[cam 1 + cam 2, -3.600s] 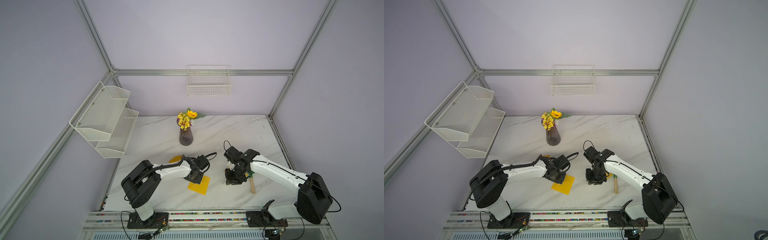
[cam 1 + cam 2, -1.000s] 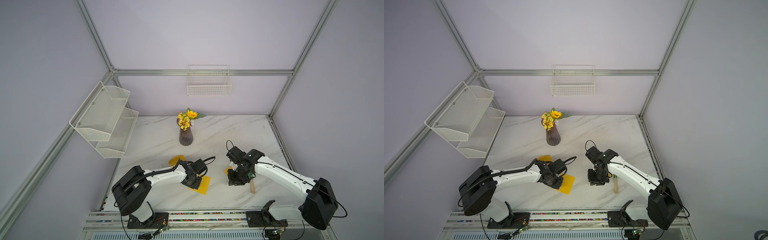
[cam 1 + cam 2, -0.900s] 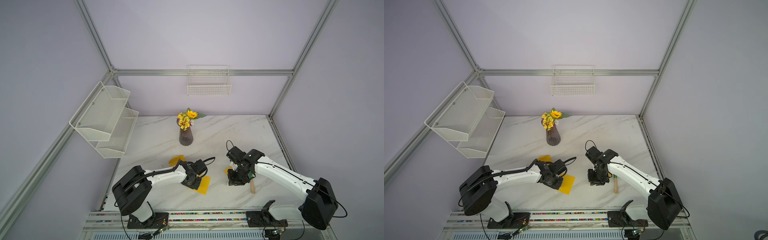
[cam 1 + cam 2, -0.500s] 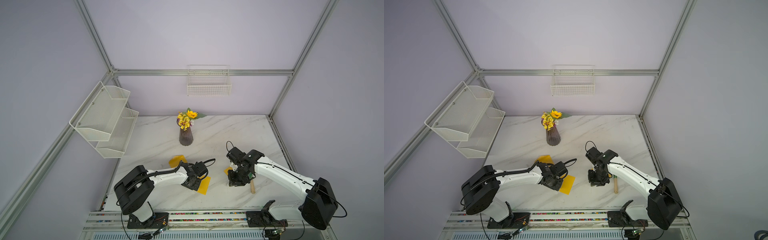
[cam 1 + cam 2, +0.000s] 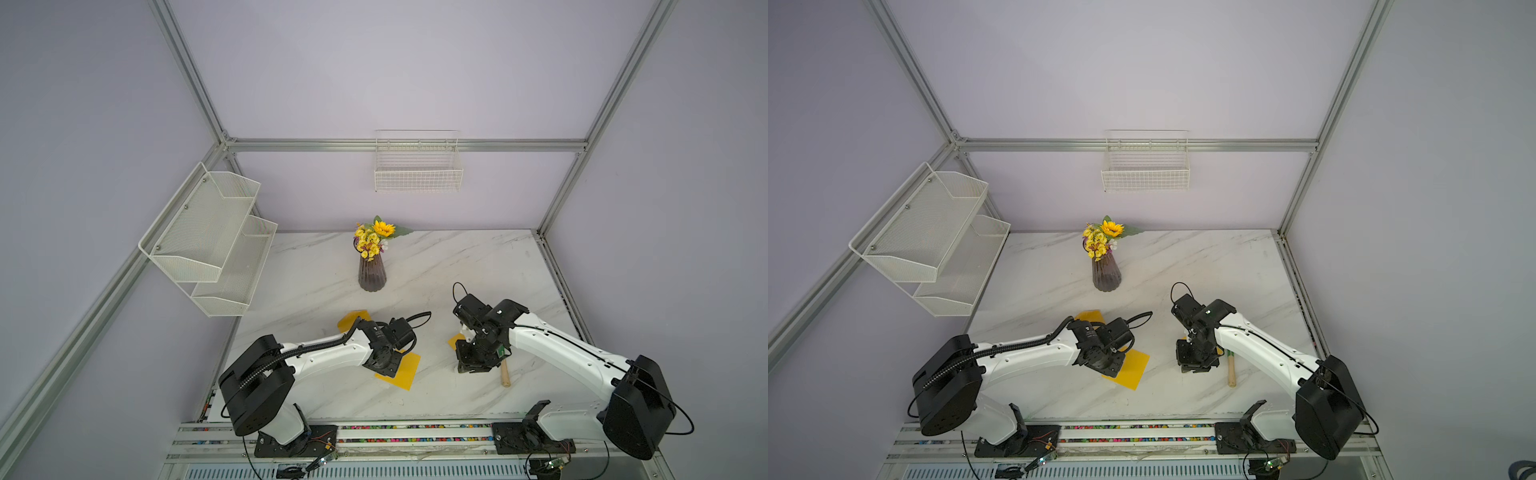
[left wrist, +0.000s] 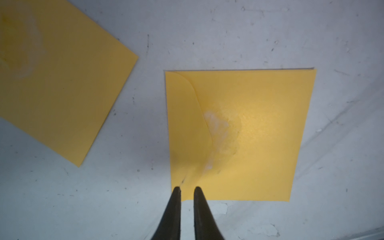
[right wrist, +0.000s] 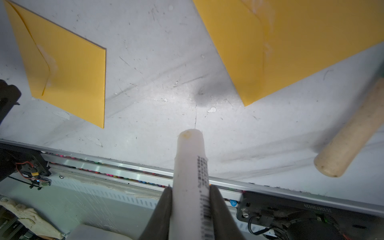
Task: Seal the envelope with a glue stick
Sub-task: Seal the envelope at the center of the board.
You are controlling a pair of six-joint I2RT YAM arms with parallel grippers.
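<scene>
Lower centre of both top views: envelope [image 5: 401,372], yellow, lies flat on the marble tabletop [image 5: 478,266]. Its flap is folded over, with a whitish smear [image 6: 220,131] along the flap edge. The left end effector [image 6: 187,188] sits over the envelope's corner, beside the end of the flap. Its fingers [image 6: 175,199] are nearly together, with a narrow gap and nothing in it. Contact with the paper: cannot tell.

Right of it, well apart: right end effector [image 7: 191,187] pinching the glue stick [image 7: 190,158], a white tube with a dark-printed label. The rounded end points down at bare tabletop between two envelopes. In the top views the stick is hidden under the end effector [image 5: 473,365].

A second envelope [image 5: 353,321] lies behind the left arm, partly covered by it. A third yellow piece [image 5: 454,341] shows just beside the right end effector. A wooden handle [image 5: 505,374] lies just right of that end effector. A vase of yellow flowers [image 5: 372,278] stands at centre frame, well apart.
</scene>
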